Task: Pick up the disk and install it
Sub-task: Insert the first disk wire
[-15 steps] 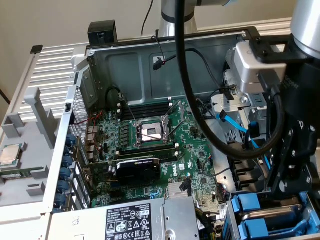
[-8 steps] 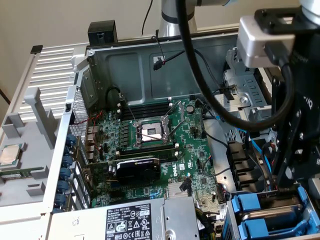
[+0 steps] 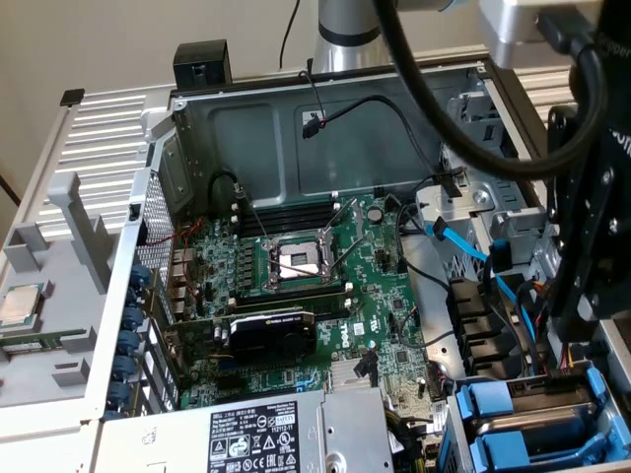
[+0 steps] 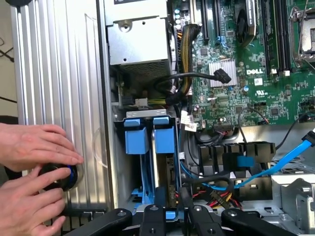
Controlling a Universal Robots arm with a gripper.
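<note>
The disk (image 4: 164,140) stands edge-on in the drive bay (image 4: 119,162), close before the tool (image 4: 175,215), whose grip I cannot tell.

I see a plain beige wall (image 3: 118,39) behind the open computer case (image 3: 256,138), across the upper part of the exterior view. Light on it is soft and even. A thin black cable (image 3: 286,39) hangs in front of the wall.

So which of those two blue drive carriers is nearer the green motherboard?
The blue carrier beside the black cables; its twin hugs the grey case wall.
</note>
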